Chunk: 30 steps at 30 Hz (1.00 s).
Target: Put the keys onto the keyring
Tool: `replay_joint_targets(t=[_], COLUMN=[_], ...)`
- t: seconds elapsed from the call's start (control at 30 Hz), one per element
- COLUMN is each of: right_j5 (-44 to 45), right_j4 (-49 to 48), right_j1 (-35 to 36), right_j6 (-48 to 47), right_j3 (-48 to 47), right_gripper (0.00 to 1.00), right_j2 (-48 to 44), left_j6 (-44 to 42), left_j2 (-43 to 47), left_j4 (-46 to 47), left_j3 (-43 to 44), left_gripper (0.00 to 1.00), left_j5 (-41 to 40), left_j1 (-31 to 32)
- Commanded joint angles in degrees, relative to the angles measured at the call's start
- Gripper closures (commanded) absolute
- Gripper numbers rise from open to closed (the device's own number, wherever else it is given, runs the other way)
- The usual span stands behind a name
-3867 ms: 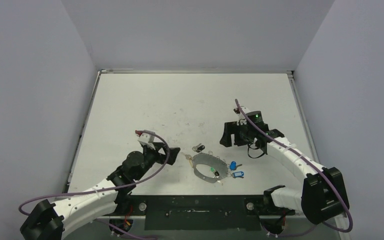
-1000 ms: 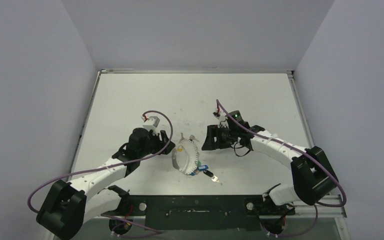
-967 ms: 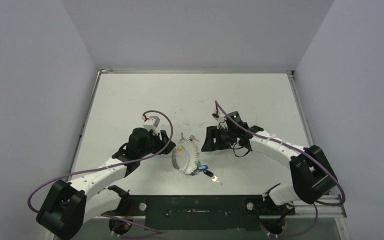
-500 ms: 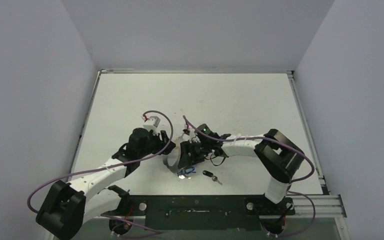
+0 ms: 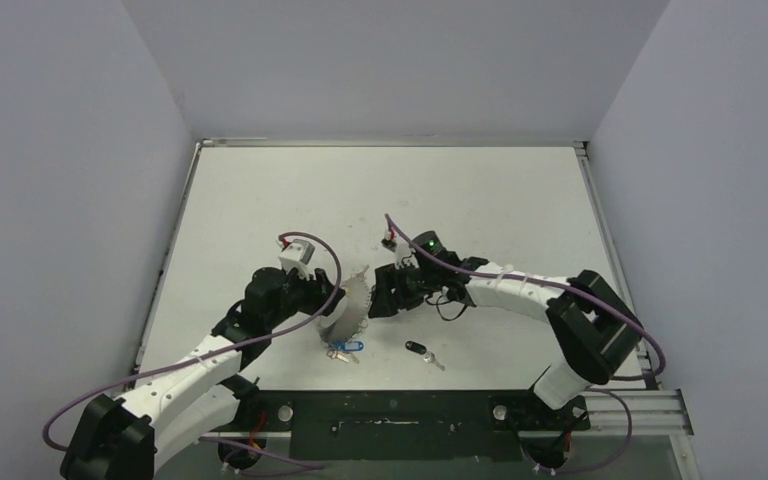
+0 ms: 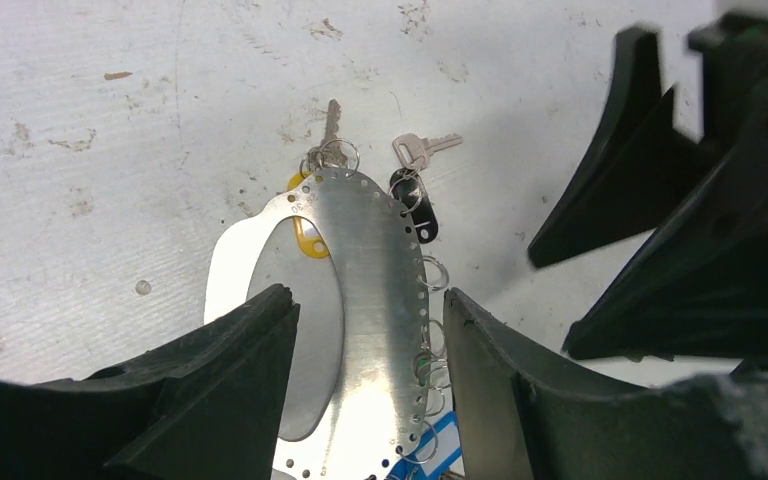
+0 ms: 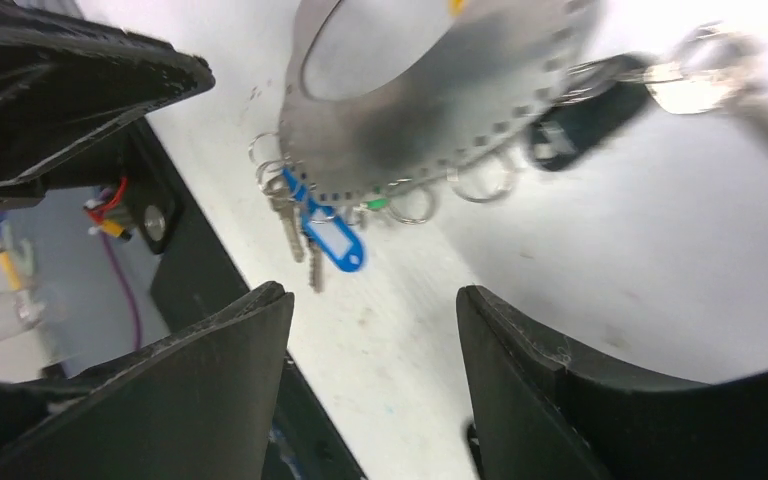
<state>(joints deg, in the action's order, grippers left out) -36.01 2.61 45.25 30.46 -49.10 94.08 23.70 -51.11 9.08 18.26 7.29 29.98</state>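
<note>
While its plastic-tagged keys (image 7: 332,236) trail on the scuffed white worktop (image 6: 110,150), the keyring (image 6: 370,260) (a flat, hole-rimmed oval of dull metal) lies there too, ungripped below the half-spread left jaws, the right jaws gaping empty beside it.

Robot lab cell: white table (image 5: 480,190), bare grey walls (image 5: 60,200), 2 arms (image 5: 185,375).

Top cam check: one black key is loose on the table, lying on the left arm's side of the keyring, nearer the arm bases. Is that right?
Not quite. The loose black key lies on the right arm's side of the keyring, not the left arm's. It is nearer the arm bases and apart from the ring, as you said. The top external view shows this.
</note>
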Motion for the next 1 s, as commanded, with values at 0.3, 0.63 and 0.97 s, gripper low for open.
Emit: replay_joint_targets(t=[0.3, 0.63, 0.97], right_j5=[8.49, 17.7, 30.09], right_j4=[-8.12, -12.66, -23.81], right_j1=[-1.07, 6.61, 13.01], right_j6=[-32.28, -34.35, -47.52], right_j3=[13.32, 14.83, 18.45], right_gripper=[0.31, 0.32, 0.33], right_j2=[-21.1, -17.02, -11.93], left_j6=[-9.55, -8.91, -9.51], left_j2=[5.86, 5.2, 6.76], left_j4=[5.24, 6.18, 4.19], left_j3=[-2.39, -2.81, -2.64], left_gripper=[0.47, 0.48, 0.48], left_j5=[4.14, 5.76, 5.11], left_j1=[0.33, 0.35, 0.35])
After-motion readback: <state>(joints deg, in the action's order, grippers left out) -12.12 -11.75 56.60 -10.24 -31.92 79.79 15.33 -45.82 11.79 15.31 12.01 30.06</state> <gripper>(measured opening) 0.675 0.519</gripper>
